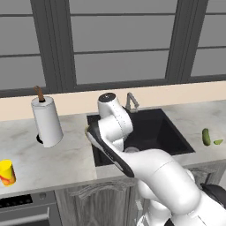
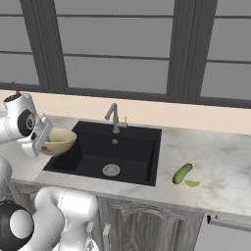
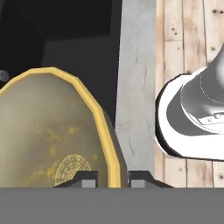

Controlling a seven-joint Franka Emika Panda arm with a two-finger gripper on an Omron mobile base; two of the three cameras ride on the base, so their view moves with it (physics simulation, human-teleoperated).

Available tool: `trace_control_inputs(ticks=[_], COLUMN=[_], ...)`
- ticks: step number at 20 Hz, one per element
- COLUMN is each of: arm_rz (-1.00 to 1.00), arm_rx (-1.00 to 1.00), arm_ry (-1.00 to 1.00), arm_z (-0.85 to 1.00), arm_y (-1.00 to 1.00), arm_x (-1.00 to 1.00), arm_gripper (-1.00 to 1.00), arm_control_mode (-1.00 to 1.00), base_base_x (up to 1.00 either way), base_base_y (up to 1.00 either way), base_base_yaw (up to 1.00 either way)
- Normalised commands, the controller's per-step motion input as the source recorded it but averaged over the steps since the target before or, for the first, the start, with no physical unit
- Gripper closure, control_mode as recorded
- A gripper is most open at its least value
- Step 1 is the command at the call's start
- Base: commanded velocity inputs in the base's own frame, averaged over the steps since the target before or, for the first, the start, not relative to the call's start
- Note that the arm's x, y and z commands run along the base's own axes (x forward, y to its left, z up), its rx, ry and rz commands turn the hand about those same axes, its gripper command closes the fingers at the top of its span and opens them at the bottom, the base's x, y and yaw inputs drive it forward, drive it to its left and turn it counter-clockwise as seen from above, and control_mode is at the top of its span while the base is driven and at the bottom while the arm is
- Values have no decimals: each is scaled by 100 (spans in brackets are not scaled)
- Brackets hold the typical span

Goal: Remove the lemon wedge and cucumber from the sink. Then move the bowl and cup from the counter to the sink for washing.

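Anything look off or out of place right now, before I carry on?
Nothing stands out. The cucumber and lemon wedge lie on the counter right of the sink; the claw grips the bowl by its rim at the sink's left edge.

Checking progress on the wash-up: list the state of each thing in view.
bowl: gripped by its rim, held at the sink's left edge
gripper: shut on the bowl's rim
cucumber: lying on the counter
lemon wedge: beside it
cup: upright on the counter
sink: empty
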Motion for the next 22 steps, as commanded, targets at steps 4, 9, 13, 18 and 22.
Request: trace_control_inputs(ticks=[4,9,13,18,22], arm_rz=[-1,-1,0,0,0], arm_rx=[-8,-3,-2,-2,0], arm_ry=[5,12,7,2,0], arm_z=[1,0,0,0,-3], arm_y=[-26,-24,-27,-25,-23], arm_x=[5,11,13,7,5], arm_gripper=[100,100,100,100,100], arm_control_mode=[-100,-100,-100,-100,-100], base_base_x=[0,0,0,0,0], base_base_y=[0,0,0,0,0], base_base_yaw=[0,0,0,0,0])
